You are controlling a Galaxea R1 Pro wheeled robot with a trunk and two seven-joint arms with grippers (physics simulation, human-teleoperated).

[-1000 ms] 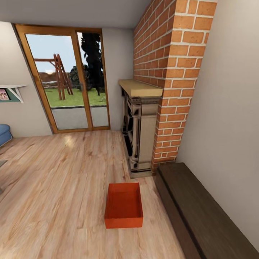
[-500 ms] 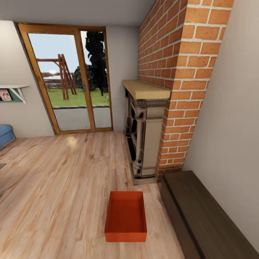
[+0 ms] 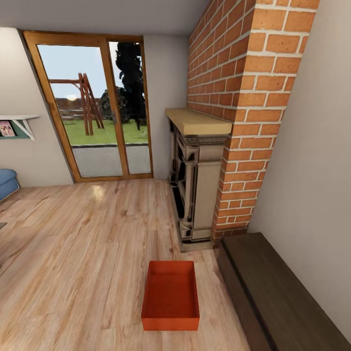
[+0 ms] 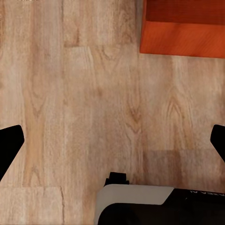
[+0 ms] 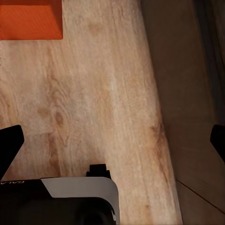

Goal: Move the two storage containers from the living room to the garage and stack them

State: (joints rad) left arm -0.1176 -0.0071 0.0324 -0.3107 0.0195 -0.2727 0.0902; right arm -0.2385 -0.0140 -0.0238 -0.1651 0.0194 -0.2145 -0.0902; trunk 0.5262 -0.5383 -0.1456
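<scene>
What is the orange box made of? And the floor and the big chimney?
The storage container looks like smooth, matte plastic: plain orange-red, thin walls, though this is hard to be sure of. The floor looks like light wood planks, with grain and knots showing. The chimney looks like red brick with pale mortar lines.

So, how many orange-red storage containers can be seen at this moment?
1. The storage container sits on the wood plank floor, in front of the fireplace and beside the dark bench.
</scene>
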